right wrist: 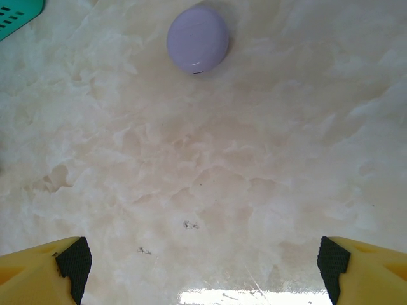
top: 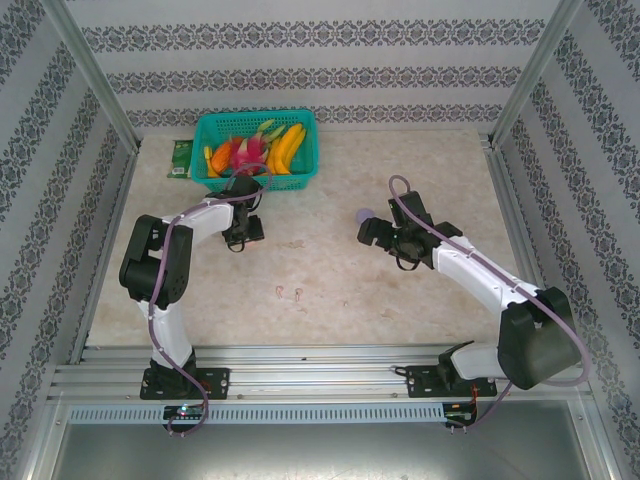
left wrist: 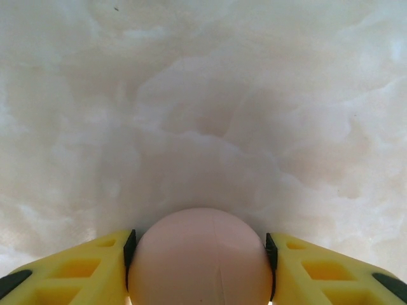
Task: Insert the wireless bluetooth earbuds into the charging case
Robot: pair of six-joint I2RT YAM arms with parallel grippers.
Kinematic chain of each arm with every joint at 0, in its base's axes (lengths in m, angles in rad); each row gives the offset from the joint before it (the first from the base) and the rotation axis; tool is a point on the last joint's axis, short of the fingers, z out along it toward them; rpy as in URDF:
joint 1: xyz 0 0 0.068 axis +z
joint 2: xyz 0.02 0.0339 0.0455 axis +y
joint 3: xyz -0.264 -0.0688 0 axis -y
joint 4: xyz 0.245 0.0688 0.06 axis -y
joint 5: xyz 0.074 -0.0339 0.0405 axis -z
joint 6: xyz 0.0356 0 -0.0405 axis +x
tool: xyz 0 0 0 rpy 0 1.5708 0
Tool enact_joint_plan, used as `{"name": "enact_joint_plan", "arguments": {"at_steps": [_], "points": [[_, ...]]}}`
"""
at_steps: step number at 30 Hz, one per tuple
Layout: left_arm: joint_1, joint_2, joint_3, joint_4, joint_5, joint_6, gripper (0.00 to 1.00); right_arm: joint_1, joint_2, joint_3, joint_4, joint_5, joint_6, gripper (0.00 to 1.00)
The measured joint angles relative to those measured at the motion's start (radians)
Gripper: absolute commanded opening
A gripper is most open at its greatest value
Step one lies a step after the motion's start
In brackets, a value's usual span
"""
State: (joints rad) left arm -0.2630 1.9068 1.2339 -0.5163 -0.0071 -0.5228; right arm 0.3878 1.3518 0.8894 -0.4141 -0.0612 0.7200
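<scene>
A round pale pink charging case sits on the marble table between the yellow fingers of my left gripper. Both black pads press against its sides. From above, the left gripper points down just in front of the basket and hides the case. A round pale purple charging case lies closed ahead of my right gripper, which stands open and empty. In the top view that purple case is just beyond the right gripper. Two tiny pink earbuds lie on the table between the arms.
A teal basket of toy fruit stands at the back, left of centre, with a small green packet beside it. The basket's corner shows in the right wrist view. Metal frame posts and patterned walls enclose the table.
</scene>
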Motion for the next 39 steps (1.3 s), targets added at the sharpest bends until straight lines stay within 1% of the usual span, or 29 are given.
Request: {"name": "enact_joint_plan", "arguments": {"at_steps": [2, 5, 10, 17, 22, 26, 29, 33, 39], "points": [[-0.009, 0.000, 0.002, 0.001, 0.006, 0.000, 0.45, 0.000, -0.004, -0.004, 0.000, 0.000, 0.005, 0.94], [-0.047, -0.005, 0.003, 0.005, 0.023, -0.006, 0.45, 0.000, -0.010, -0.011, -0.002, 0.002, 0.011, 0.96], [-0.157, -0.017, 0.021, 0.023, 0.058, -0.055, 0.45, 0.000, -0.013, -0.017, -0.008, 0.016, 0.016, 0.96], [-0.306, -0.013, 0.064, 0.069, 0.079, -0.181, 0.44, 0.000, -0.062, -0.059, -0.019, 0.042, 0.027, 0.97], [-0.415, 0.060, 0.172, 0.089, 0.057, -0.277, 0.45, -0.006, -0.103, -0.100, -0.028, 0.065, 0.041, 0.98], [-0.484, 0.129, 0.225, 0.092, 0.039, -0.335, 0.48, -0.013, -0.135, -0.122, -0.043, 0.077, 0.045, 0.98], [-0.517, 0.177, 0.256, 0.090, 0.028, -0.359, 0.48, -0.019, -0.164, -0.132, -0.056, 0.084, 0.045, 0.98], [-0.535, 0.209, 0.286, 0.090, 0.012, -0.369, 0.51, -0.026, -0.194, -0.136, -0.070, 0.092, 0.045, 0.97], [-0.536, 0.201, 0.291, 0.089, -0.045, -0.358, 0.63, -0.033, -0.217, -0.151, -0.090, 0.103, 0.044, 0.97]]}}
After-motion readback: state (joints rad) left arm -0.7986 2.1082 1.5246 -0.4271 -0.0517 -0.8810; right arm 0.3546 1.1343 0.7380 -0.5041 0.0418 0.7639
